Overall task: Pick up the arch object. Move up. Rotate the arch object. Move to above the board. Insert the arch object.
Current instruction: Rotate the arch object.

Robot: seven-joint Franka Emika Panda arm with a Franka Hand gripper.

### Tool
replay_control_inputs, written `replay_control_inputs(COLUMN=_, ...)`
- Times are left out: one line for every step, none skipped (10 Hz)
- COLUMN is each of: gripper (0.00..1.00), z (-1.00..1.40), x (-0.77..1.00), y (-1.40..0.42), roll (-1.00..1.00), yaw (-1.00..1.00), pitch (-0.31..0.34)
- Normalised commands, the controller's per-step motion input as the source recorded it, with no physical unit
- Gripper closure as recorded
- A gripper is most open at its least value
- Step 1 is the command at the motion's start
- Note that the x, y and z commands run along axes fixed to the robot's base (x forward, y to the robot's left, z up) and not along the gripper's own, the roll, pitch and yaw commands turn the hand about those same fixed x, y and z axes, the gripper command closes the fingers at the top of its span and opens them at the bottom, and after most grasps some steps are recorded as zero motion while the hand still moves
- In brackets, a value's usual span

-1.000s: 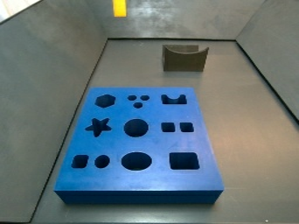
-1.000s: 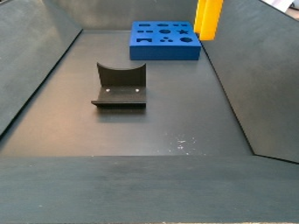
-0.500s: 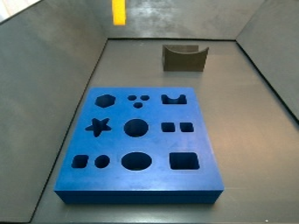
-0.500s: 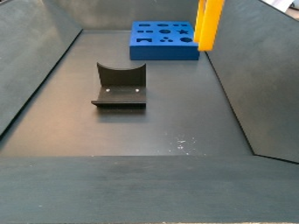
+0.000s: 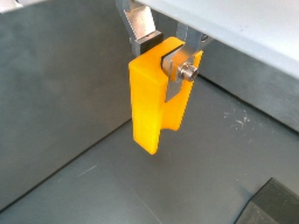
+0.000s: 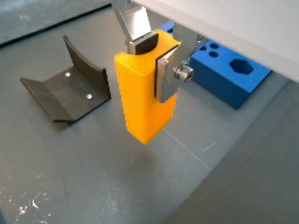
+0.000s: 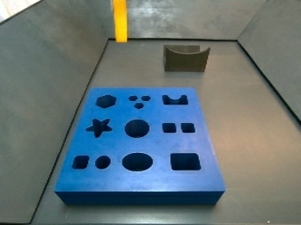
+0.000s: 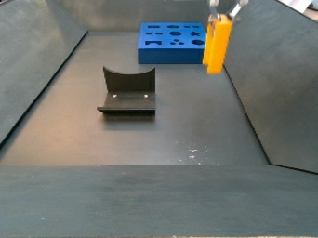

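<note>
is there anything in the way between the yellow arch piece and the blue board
Nothing visible. The claw holds the arch upright above the floor, off to one side of the board. The fixture stands away from that side, and the board's top is bare.

The gripper [image 6: 162, 54], above the floor, clamps the arch object [image 6: 145, 96], a smooth, matt yellow-orange plastic-looking block, between flat brushed-silver metal fingers [image 5: 142, 24]. The board [image 7: 140, 145] looks matt blue, the fixture [image 8: 126, 92] dull dark, the floor [image 8: 137, 139] matt grey, faintly scuffed.
</note>
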Motion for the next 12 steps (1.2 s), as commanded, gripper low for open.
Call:
replay_control_inputs(gripper=1.0, z=-1.0, x=0.03, y=0.0, roll=-0.05, yaw=0.01, pitch=-0.051)
replay_control_inputs(gripper=1.0, z=-1.0, x=0.03, y=0.0, roll=-0.06, yaw=0.01, pitch=-0.052)
replay_control_inputs(gripper=1.0, z=-1.0, x=0.03, y=-0.01, roll=-0.06, yaw=0.01, pitch=-0.054)
replay_control_inputs(gripper=1.0, z=-1.0, x=0.03, y=-0.01, roll=-0.07, yaw=0.01, pitch=-0.058)
replay_control_inputs(gripper=1.0, z=-1.0, x=0.03, y=-0.01, roll=-0.08, yaw=0.01, pitch=-0.058)
replay_control_inputs(gripper=1.0, z=-1.0, x=0.03, y=-0.02, roll=-0.09, yaw=0.02, pitch=-0.06)
replay_control_inputs(gripper=1.0, z=-0.98, x=0.03, y=-0.02, roll=-0.09, yaw=0.02, pitch=-0.06)
replay_control_inputs(gripper=1.0, z=-0.85, x=0.03, y=-0.01, roll=-0.1, yaw=0.02, pitch=-0.059)
replay_control_inputs(gripper=1.0, z=-0.76, x=0.03, y=-0.01, roll=-0.11, yaw=0.02, pitch=-0.058)
replay_control_inputs(gripper=1.0, z=-0.71, x=0.03, y=-0.01, roll=-0.11, yaw=0.02, pitch=-0.056)
replay_control_inputs(gripper=1.0, z=-0.56, x=0.03, y=-0.01, roll=-0.12, yaw=0.02, pitch=-0.054)
replay_control_inputs(gripper=1.0, z=-0.51, x=0.03, y=-0.01, roll=-0.12, yaw=0.02, pitch=-0.056)
